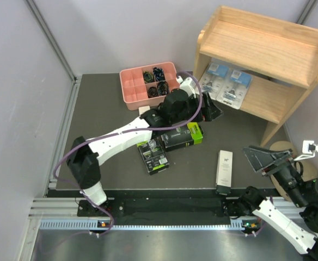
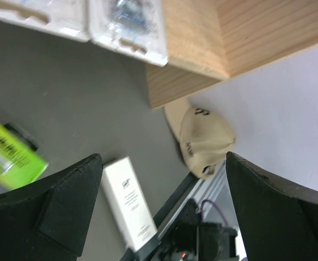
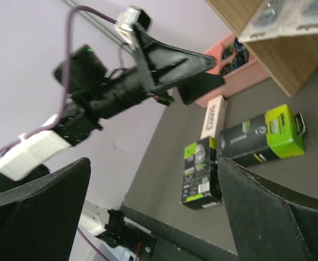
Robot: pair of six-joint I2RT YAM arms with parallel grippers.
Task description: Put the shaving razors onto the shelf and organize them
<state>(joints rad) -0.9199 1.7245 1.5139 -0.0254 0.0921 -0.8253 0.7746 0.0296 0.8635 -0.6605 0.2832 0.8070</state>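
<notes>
The left gripper hangs with its jaws apart and nothing between them, just in front of the shelf, probably free to fetch another pack. The right gripper, likewise spread and empty, sits by the right edge of the table, out of the way. Two black boxes and two white boxes lie loose on the table, not yet shelved. Two blister packs sit side by side on the lower tier, apparently grouped by kind.
</notes>
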